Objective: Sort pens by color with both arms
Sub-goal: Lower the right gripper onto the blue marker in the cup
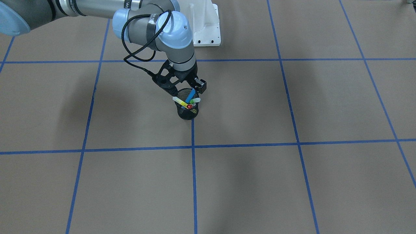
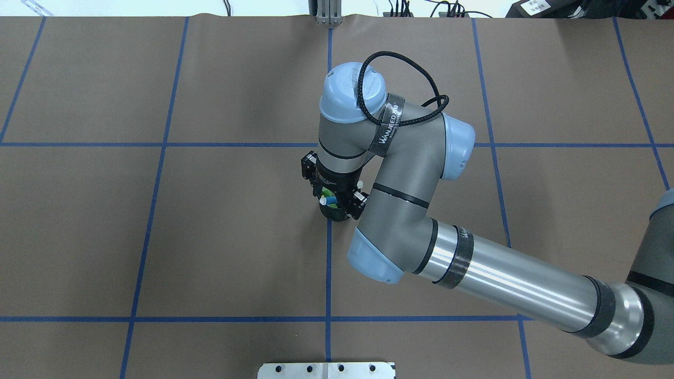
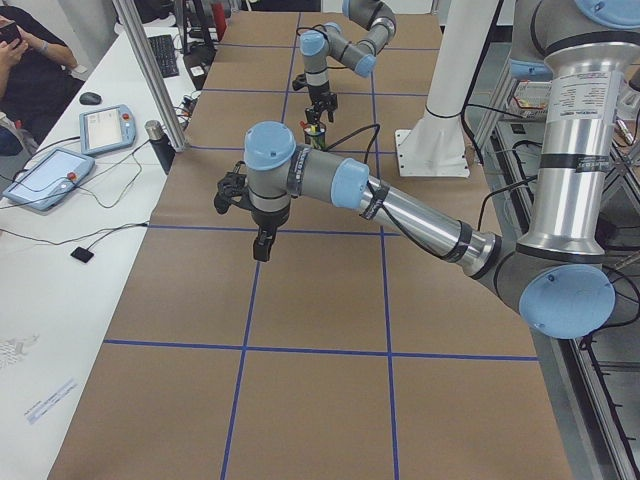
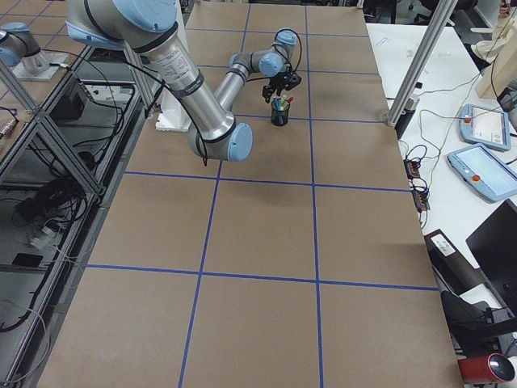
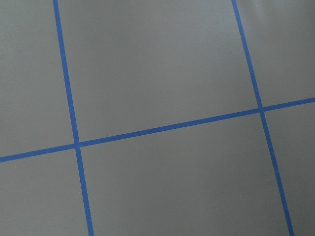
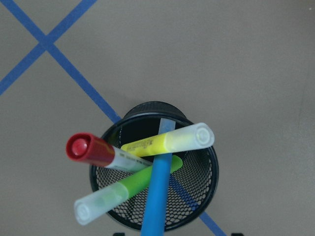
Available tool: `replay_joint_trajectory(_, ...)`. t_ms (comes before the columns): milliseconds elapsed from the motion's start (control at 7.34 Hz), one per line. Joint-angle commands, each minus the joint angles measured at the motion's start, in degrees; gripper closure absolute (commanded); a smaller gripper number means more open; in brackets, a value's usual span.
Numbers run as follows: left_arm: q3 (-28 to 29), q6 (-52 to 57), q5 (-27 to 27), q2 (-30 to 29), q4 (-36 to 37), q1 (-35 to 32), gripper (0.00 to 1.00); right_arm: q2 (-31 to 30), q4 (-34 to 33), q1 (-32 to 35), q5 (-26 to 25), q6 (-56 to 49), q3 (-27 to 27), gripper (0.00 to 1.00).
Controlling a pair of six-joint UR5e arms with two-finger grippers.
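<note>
A black mesh cup (image 1: 187, 113) stands on a blue tape line near the table's middle. It holds the pens: a blue one (image 6: 158, 196), a white one with a red cap (image 6: 93, 150), a yellow one (image 6: 167, 141) and a green one (image 6: 123, 194), all leaning outward. My right gripper (image 1: 186, 91) hangs straight above the cup, open, its fingers wide on either side of the blue pen's upper end (image 1: 190, 95). My left gripper (image 3: 262, 245) hovers over bare table far from the cup; whether it is open or shut I cannot tell.
Brown paper with a blue tape grid (image 5: 167, 127) covers the table. The white base pedestal (image 1: 206, 26) stands behind the cup. Beyond the table's far edge is a white bench with tablets (image 3: 45, 175), a metal post (image 3: 150, 70) and a seated person (image 3: 30, 60).
</note>
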Motion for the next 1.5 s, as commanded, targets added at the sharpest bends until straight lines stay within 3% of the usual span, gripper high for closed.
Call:
replay_joint_trajectory(0, 0.1, 0.0, 0.0, 0.0, 0.0, 0.0, 0.00, 0.0, 6.1, -0.2, -0.2, 2.8, -2.8, 0.26)
replay_joint_trajectory(1363, 0.0, 0.0, 0.0, -0.2, 0.0, 0.0, 0.00, -0.5, 5.9, 0.0, 0.5, 2.8, -1.3, 0.40)
